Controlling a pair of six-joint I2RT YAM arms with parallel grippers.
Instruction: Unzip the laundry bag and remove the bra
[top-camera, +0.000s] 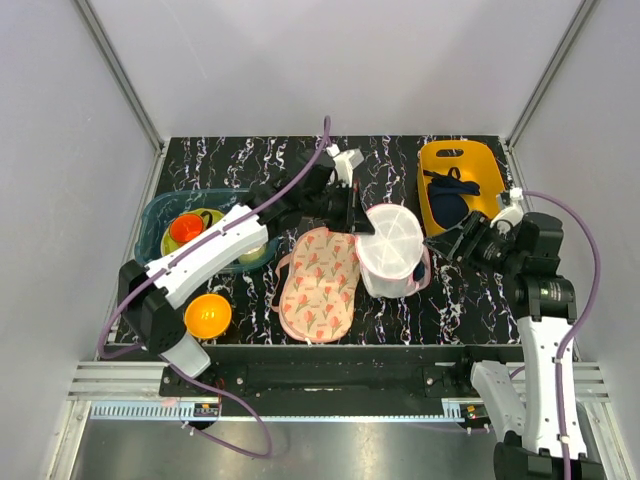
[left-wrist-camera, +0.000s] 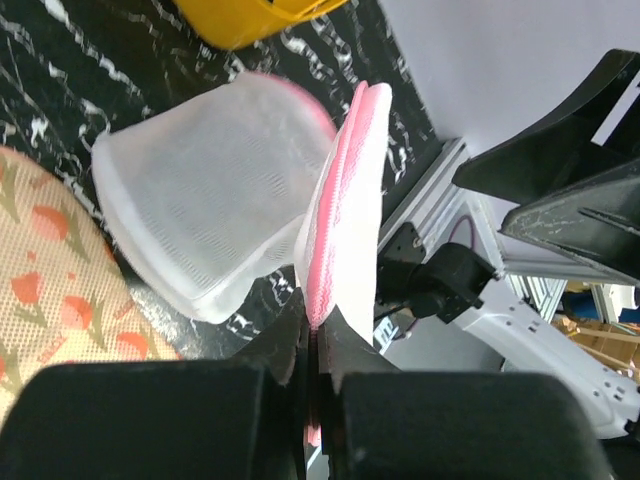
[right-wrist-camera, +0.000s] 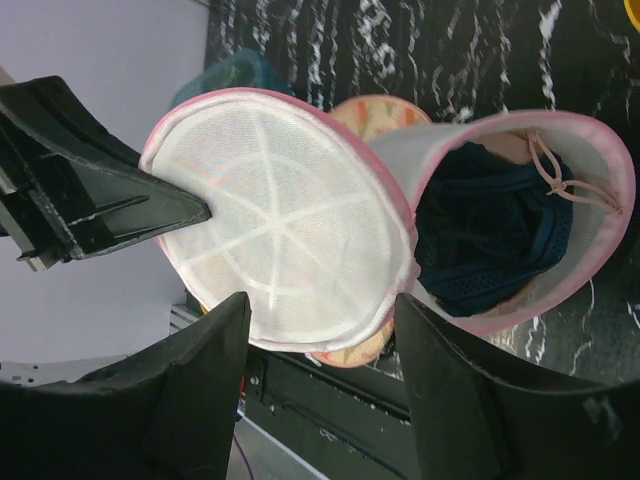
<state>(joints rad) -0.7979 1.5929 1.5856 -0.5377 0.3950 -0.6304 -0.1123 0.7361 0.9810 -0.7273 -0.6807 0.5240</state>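
We judge the unzipping done: the laundry bag (top-camera: 388, 272) hangs above the bench (top-camera: 250, 160) with its round lid (right-wrist-camera: 280, 230) swung open, and the left gripper (left-wrist-camera: 315, 335) is pinching the lid's pink rim. The removal is still left. Inside the bag we see a dark navy garment (right-wrist-camera: 490, 240) and thin pink straps that we take for the bra (right-wrist-camera: 560, 185), though little of it shows. The right gripper (right-wrist-camera: 320, 305) hangs spread before the mouth, holding nothing. The yellow bin (top-camera: 432, 170) behind holds another dark item.
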